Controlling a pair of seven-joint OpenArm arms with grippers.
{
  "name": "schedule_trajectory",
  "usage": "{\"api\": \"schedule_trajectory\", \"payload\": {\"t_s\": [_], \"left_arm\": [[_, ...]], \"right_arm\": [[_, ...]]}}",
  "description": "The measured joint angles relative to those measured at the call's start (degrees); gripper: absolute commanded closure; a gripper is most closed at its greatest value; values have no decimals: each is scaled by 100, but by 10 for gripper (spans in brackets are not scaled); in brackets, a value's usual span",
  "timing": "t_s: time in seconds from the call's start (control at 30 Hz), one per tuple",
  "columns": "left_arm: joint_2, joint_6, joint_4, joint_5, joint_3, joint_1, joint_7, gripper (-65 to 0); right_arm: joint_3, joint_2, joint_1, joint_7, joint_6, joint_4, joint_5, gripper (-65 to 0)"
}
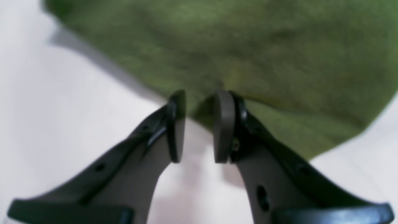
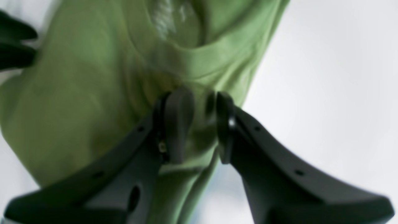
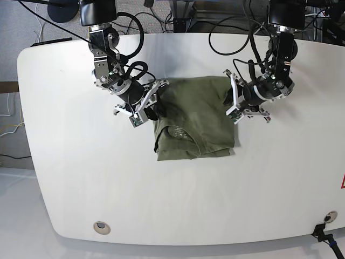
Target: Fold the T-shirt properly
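1 T-shirt (image 3: 197, 116), olive green, lies partly folded near the middle of the white bench (image 3: 70, 178), a bit toward the far edge. Collar end faces the near edge; a small label shows inside the neck in the right wrist view, blurred, can't read it.

2 arms, 2 end effectors. Left end effector (image 1: 199, 126) sits at the shirt's edge on the side toward the bench's right edge. Its 2 pads are apart w/ bare bench showing between them lower down; cloth starts right at the tips. Whether any fabric is caught betw. the tips can't be told, view is soft.

Right end effector (image 2: 195, 124) is at the shirt's other side, by the collar. Its pads are apart w/ green cloth running between them; pads don't look pressed on it.

Sleeves not visible, tucked under or hidden. Both wrist views blurred; arm bases cut off at top of base view. Cables (image 3: 237, 27) lie along the far edge.
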Motion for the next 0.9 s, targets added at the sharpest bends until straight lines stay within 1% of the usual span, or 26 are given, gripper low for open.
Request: {"api": "schedule_trajectory", "payload": {"t_s": [0.03, 0.1, 0.17, 0.2, 0.23, 0.27, 0.33, 0.4, 0.43, 0.47, 0.53, 0.57, 0.63, 0.7, 0.77, 0.83, 0.9], "left_arm": [[-7, 2, 160, -7, -260, 109, -177, -135], [-42, 68, 326, 63, -649, 271, -693, -135], [-11, 68, 422, 59, -946, 466, -1252, -135], [116, 81, 503, 42, -1115, 592, -1508, -135], [275, 166, 566, 37, -1263, 719, -1749, -135], [391, 177, 597, 39, -1434, 857, -2000, -135], [540, 247, 662, 35, -1825, 1108, -2503, -135], [640, 337, 667, 44, -2142, 1338, -2981, -135], [673, 365, 669, 48, -2238, 1456, -3161, -135], [713, 323, 675, 35, -2284, 1639, -3383, -135], [831, 282, 686, 50, -2310, 2015, -3569, -135], [839, 264, 710, 44, -2319, 2247, -3661, -135], [807, 315, 920, 50, -2361, 2747, -3709, -135], [785, 334, 1130, 33, -2391, 3209, -3733, -135], [811, 293, 1239, -7, -2358, 3589, -3753, -135], [820, 293, 1290, -321, -2350, 3985, -3773, -135], [800, 330, 1364, -514, -2367, 4374, -3775, -135]], "right_arm": [[0, 17, -31, -22, -170, 219, 2, -158], [-22, 173, -68, 70, -459, 704, 42, -158], [11, 306, -190, 107, -955, 1082, 26, -158], [17, 411, -310, 105, -1075, 1231, 20, -158], [4, 553, -452, 79, -1139, 1392, 35, -158], [9, 623, -588, 57, -1228, 1554, 31, -158], [9, 723, -874, 254, -1609, 1777, 31, -158], [9, 850, -1239, 745, -1781, 1982, 50, -158], [11, 883, -1429, 905, -1867, 2011, 44, -158], [-2, 929, -1657, 1117, -1941, 2037, 44, -158], [48, 992, -2170, 1239, -2111, 2063, 46, -158], [186, 990, -2428, 1386, -2081, 2090, 48, -158], [448, 966, -2861, 1648, -2131, 2142, 44, -158], [765, 835, -3257, 1878, -2094, 2144, 44, -158], [933, 752, -3635, 1943, -2074, 2144, 46, -158], [999, 739, -4033, 2057, -2065, 2140, 46, -158], [1080, 741, -4389, 2439, -2044, 2144, 46, -158]]}}
